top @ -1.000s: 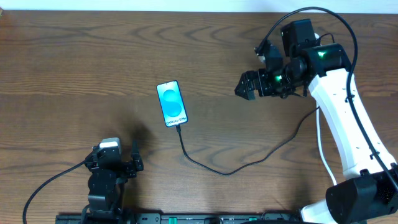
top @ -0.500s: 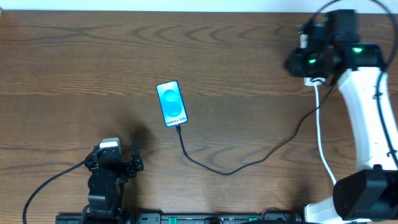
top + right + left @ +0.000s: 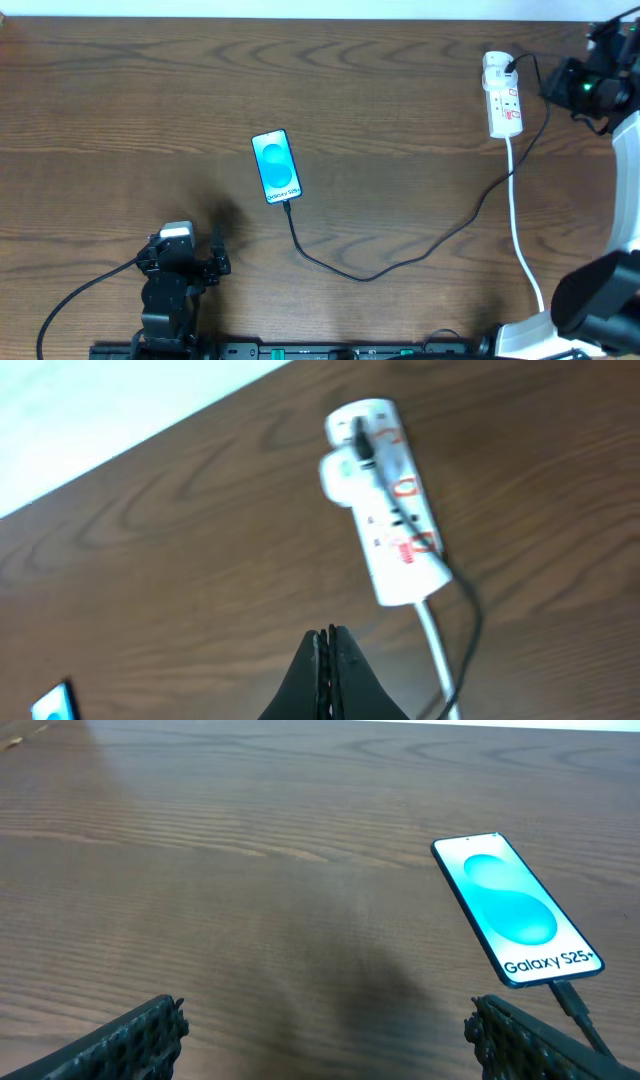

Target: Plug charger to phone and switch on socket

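Overhead, slim glossy phone (image 3: pixel 277 167), elongated white socket (image 3: pixel 503 96)

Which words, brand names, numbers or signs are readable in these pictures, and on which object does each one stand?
"Galaxy S25+": on the phone, at the lower end of its lit screen, read in the left wrist view; from overhead the same text is too small to read.
Red marks on the power strip: too blurred in the right wrist view and too small from overhead to read.
No other text is visible.
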Controlling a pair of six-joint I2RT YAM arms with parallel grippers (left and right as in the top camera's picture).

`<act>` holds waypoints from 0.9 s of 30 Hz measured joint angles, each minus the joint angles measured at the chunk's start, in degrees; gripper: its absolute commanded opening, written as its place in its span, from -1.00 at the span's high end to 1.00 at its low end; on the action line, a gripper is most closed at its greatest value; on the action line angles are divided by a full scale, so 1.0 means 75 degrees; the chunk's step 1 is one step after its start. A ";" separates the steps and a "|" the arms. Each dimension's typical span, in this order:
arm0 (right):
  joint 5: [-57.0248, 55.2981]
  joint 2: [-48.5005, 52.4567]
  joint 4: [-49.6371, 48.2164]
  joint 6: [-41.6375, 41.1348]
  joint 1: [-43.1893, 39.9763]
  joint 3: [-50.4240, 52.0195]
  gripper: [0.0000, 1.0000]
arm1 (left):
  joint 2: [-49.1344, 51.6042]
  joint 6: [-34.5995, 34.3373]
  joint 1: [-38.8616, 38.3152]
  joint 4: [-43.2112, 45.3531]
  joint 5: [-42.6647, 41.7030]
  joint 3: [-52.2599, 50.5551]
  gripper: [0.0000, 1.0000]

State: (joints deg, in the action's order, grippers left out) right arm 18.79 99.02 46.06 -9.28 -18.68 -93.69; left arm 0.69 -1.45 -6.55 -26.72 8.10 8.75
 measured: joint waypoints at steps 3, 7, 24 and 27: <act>0.0198 0.0487 -0.0595 -0.0230 -0.0294 0.0000 0.98 | -0.0009 0.0000 0.0000 -0.0003 0.0000 0.0000 -0.86; 0.0682 0.1297 -0.1533 -0.0583 -0.0679 0.0003 0.98 | -0.0009 0.0000 0.0000 -0.0003 0.0000 0.0000 -0.86; 0.2104 0.3765 -0.4293 -0.2092 -0.1008 -0.0064 0.98 | -0.0009 0.0000 0.0000 -0.0003 0.0000 0.0000 -0.86; 0.2320 0.4269 -0.4179 -0.2244 -0.0979 -0.0332 0.98 | -0.0009 0.0000 0.0000 0.0000 0.0000 0.0000 -0.86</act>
State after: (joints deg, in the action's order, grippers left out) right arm 36.18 131.04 14.72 -26.11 -26.02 -96.18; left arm 0.62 -1.45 -6.55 -26.72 8.10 8.75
